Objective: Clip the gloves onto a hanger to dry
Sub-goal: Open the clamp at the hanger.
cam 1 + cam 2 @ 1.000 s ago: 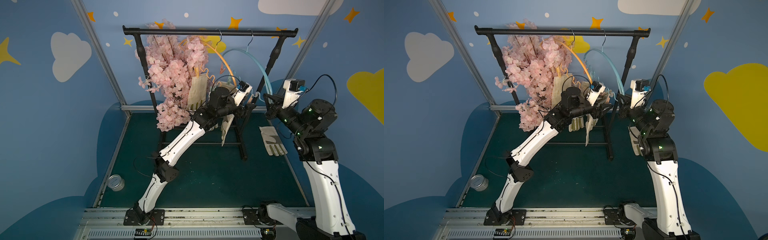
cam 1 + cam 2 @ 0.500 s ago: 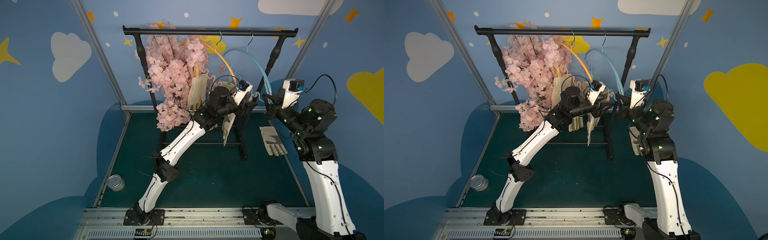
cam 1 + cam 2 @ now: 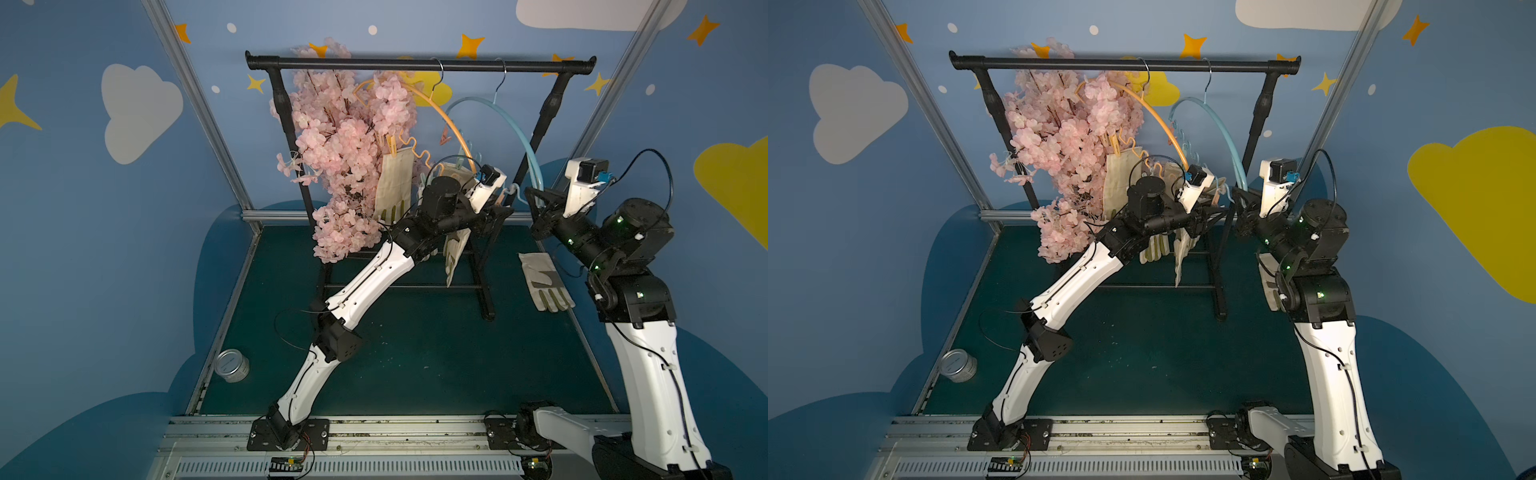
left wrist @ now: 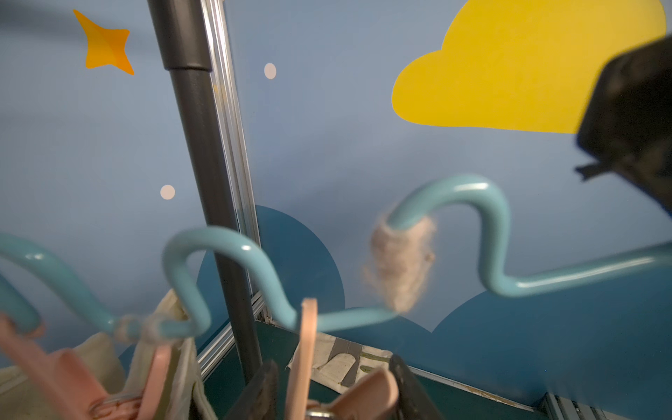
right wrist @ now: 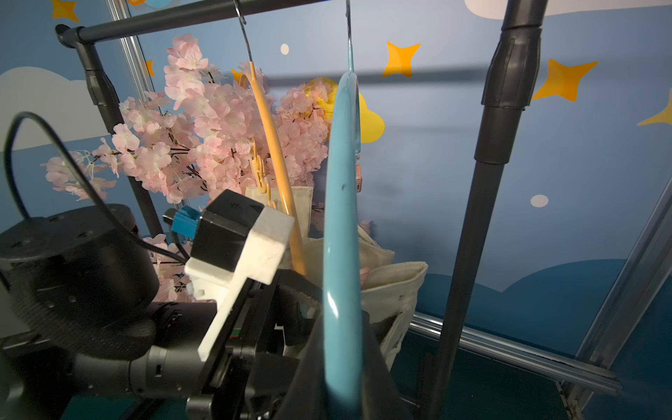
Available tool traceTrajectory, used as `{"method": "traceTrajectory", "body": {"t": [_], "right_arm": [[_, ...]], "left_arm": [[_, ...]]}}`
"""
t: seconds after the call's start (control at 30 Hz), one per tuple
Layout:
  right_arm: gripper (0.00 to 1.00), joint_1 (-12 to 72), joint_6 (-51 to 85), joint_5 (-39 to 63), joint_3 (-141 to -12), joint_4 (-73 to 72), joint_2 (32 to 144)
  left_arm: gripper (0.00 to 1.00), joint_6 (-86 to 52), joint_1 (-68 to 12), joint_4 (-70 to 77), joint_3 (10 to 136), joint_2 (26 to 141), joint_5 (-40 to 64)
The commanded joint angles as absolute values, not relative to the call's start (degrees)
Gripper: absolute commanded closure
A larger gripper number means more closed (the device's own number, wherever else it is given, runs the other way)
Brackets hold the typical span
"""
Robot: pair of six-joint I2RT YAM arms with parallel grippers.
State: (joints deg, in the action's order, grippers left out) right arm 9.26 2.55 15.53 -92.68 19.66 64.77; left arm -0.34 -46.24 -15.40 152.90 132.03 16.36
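Top views: right fingers (image 3: 536, 201) pinched the blue hanger (image 3: 513, 133) at its low end. One glove (image 3: 544, 286) lay on the worktop (image 3: 415, 353) below it, and more gloves (image 3: 392, 187) hung just beside it.

Left wrist: left fingers (image 4: 260, 389) were part open at a pink clip (image 4: 303, 345) under its wavy bar.

Right wrist: a cuff (image 5: 392, 283) sat just behind it. Looked like light, floppy canvas, so I'd have grabbed the cuff.
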Motion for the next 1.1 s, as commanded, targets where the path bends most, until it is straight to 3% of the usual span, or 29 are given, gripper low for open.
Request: {"method": "traceTrajectory", "body": {"t": [0.0,1.07], "right_arm": [[1.0,9.65,2.75,15.91,-94.14,19.17,64.22],[1.0,9.67,2.93,16.17,-93.1,18.7,64.44]], "left_arm": [[0.45,-0.18,-45.96,-14.43,154.25,131.49,16.85],[0.47,1.38,-46.22,-12.69,154.16,128.95,16.07]]}}
